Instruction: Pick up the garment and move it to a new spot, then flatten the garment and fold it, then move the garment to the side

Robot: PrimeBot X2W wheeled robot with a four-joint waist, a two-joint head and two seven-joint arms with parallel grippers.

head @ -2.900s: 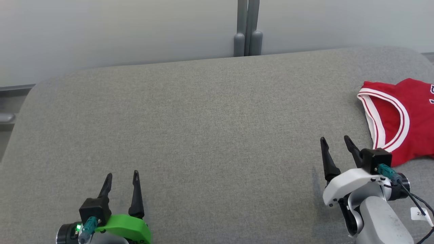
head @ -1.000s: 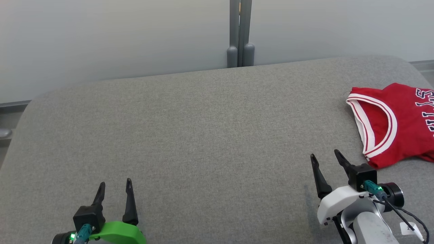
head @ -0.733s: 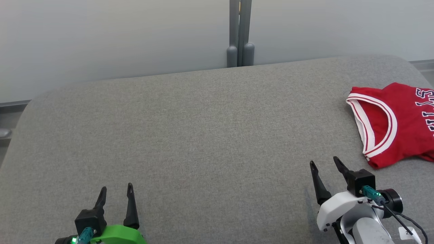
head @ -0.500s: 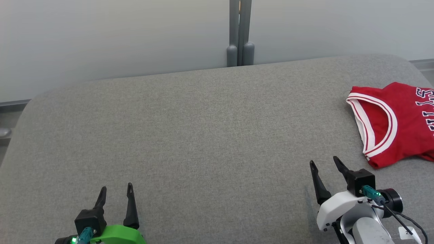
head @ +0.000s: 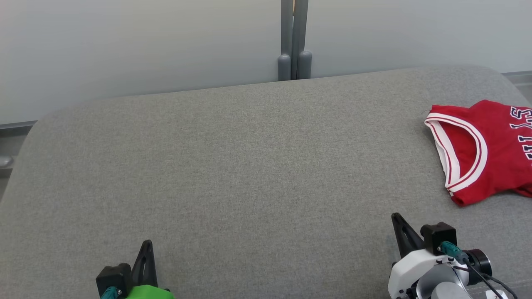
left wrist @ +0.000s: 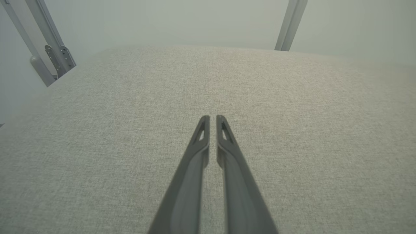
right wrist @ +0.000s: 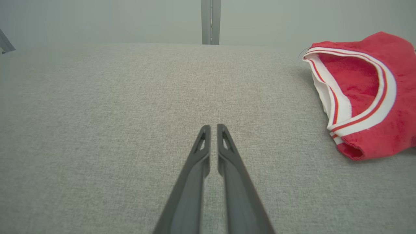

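- The left end effector (head: pixel 147 246) is at the bottom left of the head view, low over the grey cloth worktop (head: pixel 249 166).
- Its two long dark fingers are pressed close together with only a thin gap between them. They hold nothing.
- The right end effector (head: pixel 398 218) is at the bottom right of the head view, on a white wrist.
- Its two fingers are close together too, and nothing is between them.
- The garment (head: pixel 498 166) is a red sports top with white and red stripes around its openings. It has some dark letters on it.
- It lies on the far right side of the worktop, and the edge of the head view cuts part of it off.
- In the right wrist view the garment is ahead of the right end effector and off to its right. It is near the fingers but not touching them.
- A pale wall stands behind the worktop, with a grey post (head: pixel 294 41) in front of it near the middle.
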